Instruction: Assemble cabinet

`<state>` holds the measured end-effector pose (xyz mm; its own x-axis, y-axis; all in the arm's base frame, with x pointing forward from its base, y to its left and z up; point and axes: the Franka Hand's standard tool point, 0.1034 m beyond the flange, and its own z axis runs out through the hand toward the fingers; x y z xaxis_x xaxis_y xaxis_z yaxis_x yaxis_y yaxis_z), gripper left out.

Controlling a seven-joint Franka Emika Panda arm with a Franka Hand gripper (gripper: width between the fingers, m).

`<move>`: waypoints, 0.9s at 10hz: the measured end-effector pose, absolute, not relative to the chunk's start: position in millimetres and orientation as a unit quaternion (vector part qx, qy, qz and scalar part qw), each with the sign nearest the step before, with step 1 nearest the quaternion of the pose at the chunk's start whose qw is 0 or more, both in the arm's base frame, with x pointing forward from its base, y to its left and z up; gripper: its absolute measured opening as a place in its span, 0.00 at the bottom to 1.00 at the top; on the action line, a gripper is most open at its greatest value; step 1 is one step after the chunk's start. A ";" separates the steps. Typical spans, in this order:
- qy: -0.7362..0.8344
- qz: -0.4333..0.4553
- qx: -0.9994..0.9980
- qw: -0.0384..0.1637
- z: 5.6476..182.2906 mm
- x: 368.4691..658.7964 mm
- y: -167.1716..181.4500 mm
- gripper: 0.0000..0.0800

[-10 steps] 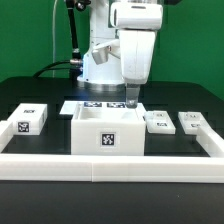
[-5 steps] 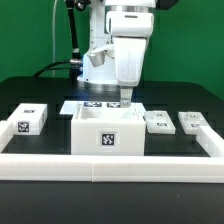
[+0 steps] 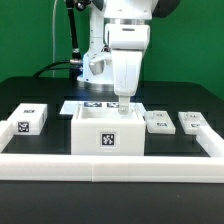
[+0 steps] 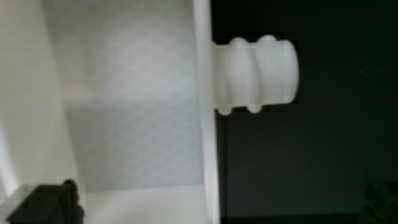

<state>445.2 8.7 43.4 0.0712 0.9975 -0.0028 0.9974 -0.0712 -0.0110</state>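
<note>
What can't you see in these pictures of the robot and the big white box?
- Exterior view: the inside of the cabinet is hidden by its own front wall.
- Exterior view: the fingers are too small to tell whether they are open or shut.
- Wrist view: only a dark part of each finger shows; the picture's edge cuts off the rest.
- Exterior view: most of the marker board is hidden behind the cabinet.

The white Franka arm hangs vertical, wrist down, its white two-finger gripper pointing downward, finger gap unclear
</note>
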 end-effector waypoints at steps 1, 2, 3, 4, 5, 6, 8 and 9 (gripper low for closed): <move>-0.681 0.007 -0.732 0.005 40.4 443.4 8.6 1.00; -0.681 0.007 -0.732 0.007 36.8 442.0 9.0 1.00; -0.681 0.006 -0.733 0.008 32.1 440.2 9.7 1.00; -0.681 0.009 -0.733 0.012 27.9 437.6 10.1 1.00; -0.680 0.011 -0.733 0.015 23.4 436.0 9.8 1.00; -0.679 0.013 -0.734 0.018 19.3 435.2 8.8 1.00; -0.679 0.013 -0.734 0.018 19.1 435.4 8.8 1.00; -0.679 0.014 -0.734 0.018 18.9 435.2 8.8 0.84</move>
